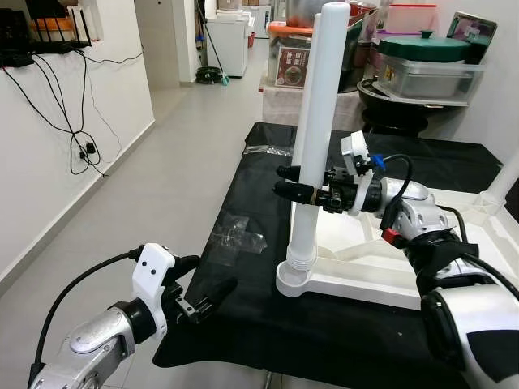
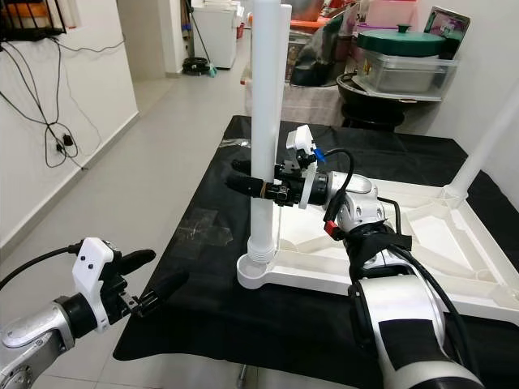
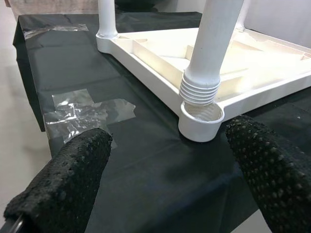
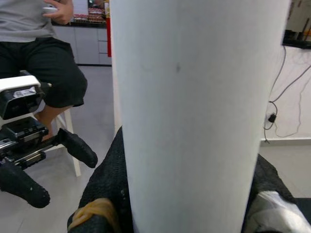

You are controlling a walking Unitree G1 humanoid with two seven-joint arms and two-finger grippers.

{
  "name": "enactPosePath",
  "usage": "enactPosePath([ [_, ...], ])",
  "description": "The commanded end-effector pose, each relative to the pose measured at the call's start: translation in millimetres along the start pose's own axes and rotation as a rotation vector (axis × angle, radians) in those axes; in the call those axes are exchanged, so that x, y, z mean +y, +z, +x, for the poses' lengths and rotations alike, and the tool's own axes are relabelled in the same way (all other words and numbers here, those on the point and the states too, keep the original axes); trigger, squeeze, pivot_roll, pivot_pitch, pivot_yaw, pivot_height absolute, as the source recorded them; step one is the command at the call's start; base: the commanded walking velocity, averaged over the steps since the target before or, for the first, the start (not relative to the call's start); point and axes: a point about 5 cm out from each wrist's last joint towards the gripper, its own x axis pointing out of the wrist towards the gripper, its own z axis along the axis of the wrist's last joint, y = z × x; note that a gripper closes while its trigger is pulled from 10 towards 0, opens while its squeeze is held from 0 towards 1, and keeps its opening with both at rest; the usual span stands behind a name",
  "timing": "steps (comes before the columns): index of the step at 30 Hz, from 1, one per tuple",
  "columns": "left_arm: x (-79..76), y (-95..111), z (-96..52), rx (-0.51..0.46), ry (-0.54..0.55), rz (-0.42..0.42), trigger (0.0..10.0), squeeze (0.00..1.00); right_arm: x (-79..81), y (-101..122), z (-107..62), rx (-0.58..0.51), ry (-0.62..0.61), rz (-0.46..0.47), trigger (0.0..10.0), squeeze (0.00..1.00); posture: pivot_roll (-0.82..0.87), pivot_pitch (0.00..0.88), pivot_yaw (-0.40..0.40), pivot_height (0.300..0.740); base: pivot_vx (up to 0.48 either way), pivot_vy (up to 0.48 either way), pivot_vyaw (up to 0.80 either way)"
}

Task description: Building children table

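My right gripper (image 1: 285, 182) jaws clamped around the white table leg (image 1: 318, 121), leg tilted, its end just above the corner socket (image 3: 200, 118) of the upturned tabletop (image 1: 389, 267) on the black-covered table (image 1: 243, 324), my left gripper (image 1: 204, 284) jaws spread wide, holding nothing, near the table's edge

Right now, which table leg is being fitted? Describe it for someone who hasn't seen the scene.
Find the black-covered table, then the white upturned tabletop on it. At its near-left corner socket stands a tall white leg, threaded end still outside at the rim, gripped mid-height by the right tool; the other legs stand ungripped.
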Motion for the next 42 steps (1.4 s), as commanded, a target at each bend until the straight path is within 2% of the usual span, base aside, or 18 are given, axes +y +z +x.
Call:
enactPosePath([
  [1,0.4,1,-3.8,0.009,-0.006,0.003,10.0,0.0,3.4,-12,0.1,0.027,0.017,0.042,0.0,0.0,0.15,0.0,-0.07,0.74,0.0,0.0,0.0],
  [14,-0.1,1,-5.3,0.013,-0.011,0.001,10.0,0.0,13.6,-30,-3.0,0.062,0.112,0.122,0.0,0.0,0.15,0.0,-0.074,0.74,0.0,0.0,0.0],
  [27,0.6,1,-6.9,0.018,-0.011,-0.006,10.0,0.0,21.4,-36,5.5,0.042,0.197,0.159,0.0,0.0,0.16,0.0,-0.075,0.74,0.0,0.0,0.0],
  [31,0.5,1,-8.2,0.021,-0.008,-0.014,10.0,0.0,25.8,-40,14.3,0.015,0.222,0.185,0.0,0.0,0.17,0.0,-0.076,0.74,0.0,0.0,0.0],
  [42,1.6,0,-10.5,0.024,-0.002,-0.039,10.0,0.0,31.3,-43,18.2,-0.09,0.249,0.279,0.0,0.0,0.17,0.0,-0.076,0.74,0.0,0.0,0.0],
])
